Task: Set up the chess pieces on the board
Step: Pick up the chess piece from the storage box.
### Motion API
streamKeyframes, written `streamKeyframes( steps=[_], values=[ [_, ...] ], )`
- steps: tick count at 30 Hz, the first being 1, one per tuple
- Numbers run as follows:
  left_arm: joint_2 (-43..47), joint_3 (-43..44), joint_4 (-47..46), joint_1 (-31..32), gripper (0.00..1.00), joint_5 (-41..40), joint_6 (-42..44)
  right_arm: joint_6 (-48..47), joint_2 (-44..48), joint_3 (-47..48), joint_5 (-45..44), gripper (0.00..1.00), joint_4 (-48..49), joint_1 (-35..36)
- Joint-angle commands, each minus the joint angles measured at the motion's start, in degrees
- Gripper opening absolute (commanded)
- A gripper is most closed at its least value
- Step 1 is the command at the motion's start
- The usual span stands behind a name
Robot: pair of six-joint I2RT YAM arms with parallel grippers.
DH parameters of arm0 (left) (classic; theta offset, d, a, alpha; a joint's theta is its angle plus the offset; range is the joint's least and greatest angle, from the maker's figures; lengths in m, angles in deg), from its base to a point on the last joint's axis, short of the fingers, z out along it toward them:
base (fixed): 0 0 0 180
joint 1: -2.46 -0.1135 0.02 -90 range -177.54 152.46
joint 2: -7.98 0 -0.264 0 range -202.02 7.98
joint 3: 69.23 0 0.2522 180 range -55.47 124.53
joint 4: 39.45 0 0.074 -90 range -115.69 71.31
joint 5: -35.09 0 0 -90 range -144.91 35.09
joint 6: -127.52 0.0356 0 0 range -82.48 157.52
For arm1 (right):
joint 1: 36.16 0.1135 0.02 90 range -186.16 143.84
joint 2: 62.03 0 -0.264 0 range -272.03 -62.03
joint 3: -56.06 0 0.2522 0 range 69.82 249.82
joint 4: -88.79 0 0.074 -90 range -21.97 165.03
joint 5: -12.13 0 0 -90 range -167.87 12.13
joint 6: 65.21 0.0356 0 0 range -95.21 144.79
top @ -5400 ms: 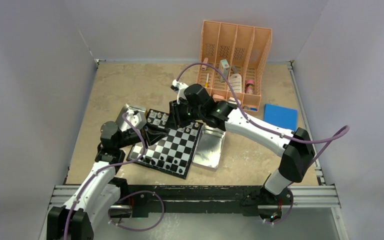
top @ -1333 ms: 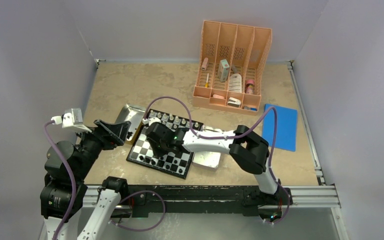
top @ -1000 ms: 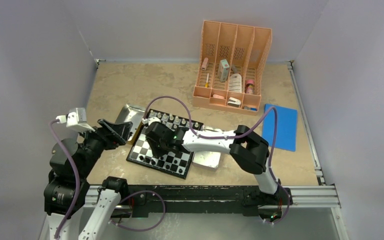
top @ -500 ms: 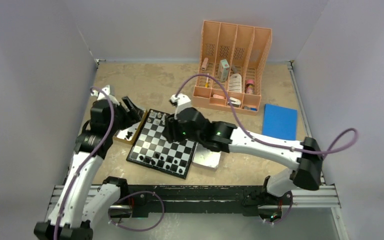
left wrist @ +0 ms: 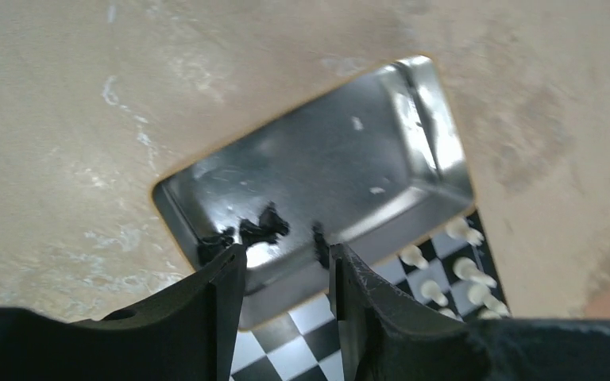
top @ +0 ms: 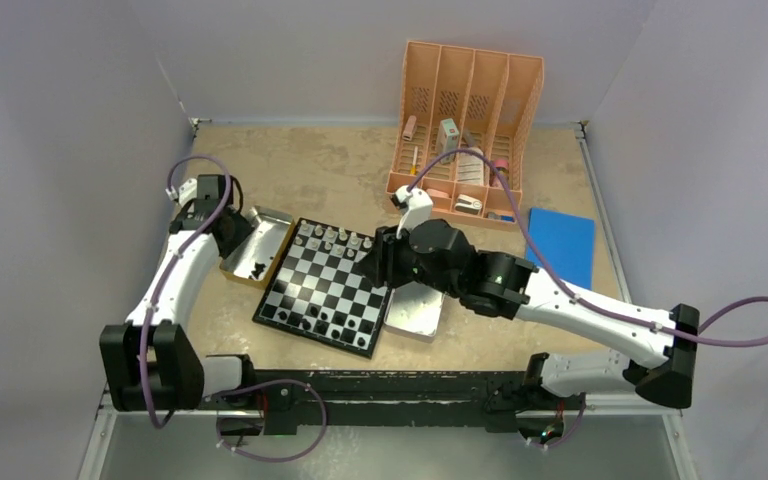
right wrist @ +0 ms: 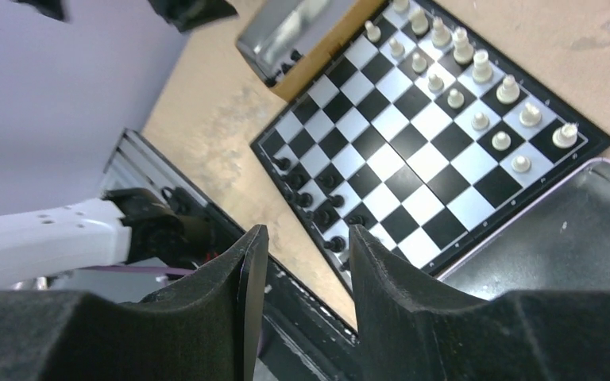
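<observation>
Left wrist: left gripper (left wrist: 286,254) is hovering open over black pieces (left wrist: 264,226) in the left tray (left wrist: 349,159); right gripper (right wrist: 307,234) is hanging open at the board (right wrist: 413,159)'s right edge.

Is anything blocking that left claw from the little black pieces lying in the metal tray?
Nothing visible does. The left claw hangs over the tray, and the black pieces show just beyond the open gap between its fingers.
</observation>
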Motion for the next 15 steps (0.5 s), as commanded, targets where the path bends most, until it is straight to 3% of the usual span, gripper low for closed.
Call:
streamKeyframes(
  steps=[1,6,11,15],
  values=[
    [-5.29,2.31,-0.8,-1.96,0.42,-2.78,1.16,0.12,1.12,7.28,-3.51,0.44,-2.28,0.18],
    [-10.9,3.42,-0.51,-2.26,0.42,1.02,2.48,-2.4,-1.57,12.64,-5.57,0.44,-4.68,0.15],
    [-15.86,6.33,7.51,-2.36,0.38,-1.33,-10.11,-3.16,-3.87,15.17,-3.51,0.44,-5.13,0.17],
    [-19.71,8.79,10.36,-2.5,0.4,1.19,-18.76,-4.49,-4.84,16.0,-3.49,0.44,-5.11,0.12]
  ],
)
